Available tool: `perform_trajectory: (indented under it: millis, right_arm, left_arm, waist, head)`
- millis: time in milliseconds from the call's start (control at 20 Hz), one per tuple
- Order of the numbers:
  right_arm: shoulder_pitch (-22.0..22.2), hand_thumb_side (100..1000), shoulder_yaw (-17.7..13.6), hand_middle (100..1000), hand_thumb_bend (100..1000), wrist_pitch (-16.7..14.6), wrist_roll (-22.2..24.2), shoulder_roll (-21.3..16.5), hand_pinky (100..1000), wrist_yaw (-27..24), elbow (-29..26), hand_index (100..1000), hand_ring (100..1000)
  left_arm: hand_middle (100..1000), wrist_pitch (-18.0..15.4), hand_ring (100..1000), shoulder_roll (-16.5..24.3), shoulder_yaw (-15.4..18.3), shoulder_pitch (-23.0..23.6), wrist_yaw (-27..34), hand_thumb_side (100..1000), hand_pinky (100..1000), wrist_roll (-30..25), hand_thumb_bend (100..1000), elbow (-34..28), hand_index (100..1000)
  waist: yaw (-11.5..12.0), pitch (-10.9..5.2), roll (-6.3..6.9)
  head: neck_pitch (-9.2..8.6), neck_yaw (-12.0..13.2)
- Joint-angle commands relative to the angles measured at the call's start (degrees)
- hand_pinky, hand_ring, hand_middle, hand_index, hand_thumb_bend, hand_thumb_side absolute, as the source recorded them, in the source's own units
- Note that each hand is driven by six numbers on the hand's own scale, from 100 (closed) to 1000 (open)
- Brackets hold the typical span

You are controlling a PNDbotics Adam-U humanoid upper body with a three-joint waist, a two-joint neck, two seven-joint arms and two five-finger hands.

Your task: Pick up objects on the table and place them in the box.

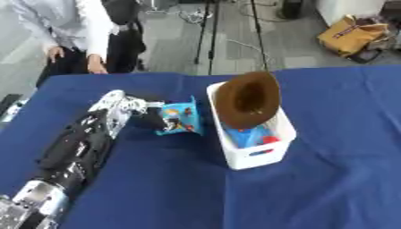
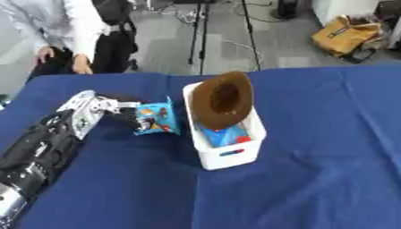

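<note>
Gripping a crinkly blue packet [image 1: 178,119] in curled left hand [image 1: 145,112], beside rectangular white box [image 1: 252,156], brown felt hat [image 1: 247,99] atop

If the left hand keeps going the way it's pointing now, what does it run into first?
Most likely the white box. The left hand, holding the blue snack packet, points right toward the box's left wall, so the packet would meet that wall first. Whether the packet is high enough to clear the rim is unclear.

A blue cloth [image 1: 313,188] covered the table. Beyond it lay a grey floor [image 1: 297,44] with black tripod legs [image 1: 210,40] and trailing cables. A yellow bag [image 1: 351,35] sat at the far right.
</note>
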Motion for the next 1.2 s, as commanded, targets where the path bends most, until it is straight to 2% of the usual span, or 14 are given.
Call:
perform_trajectory:
  millis: [50,300,1200]
  right_arm:
    - [-0.5,877,-0.4,613,100,0.1,-0.1,-0.7,825,0.1,-1.2,620,742]
    - [-0.6,876,-0.3,613,100,0.1,-0.1,-0.7,826,0.1,-1.2,620,742]
    - [-0.1,870,-0.4,613,100,0.3,-0.1,-0.9,828,0.4,-1.2,620,744]
  left_arm:
    - [648,0.4,670,1.5,0.4,-1.8,0.5,637,1000,0.0,100,-1.5,1000]
    - [654,1.3,667,1.7,1.0,-2.1,1.0,635,1000,1.1,100,-2.2,1000]
    - [639,2.5,657,2.8,1.5,-5.0,3.3,610,1000,-1.4,100,-3.8,1000]
  waist:
    - [0.0,-1.74,-0.12]
    - [-0.2,-1.85,-0.09]
    - [-0.1,-2.92,0.57]
  head:
    - [0.05,0.0]
    - [-0.39,0.0]
    - [0.46,-0.2]
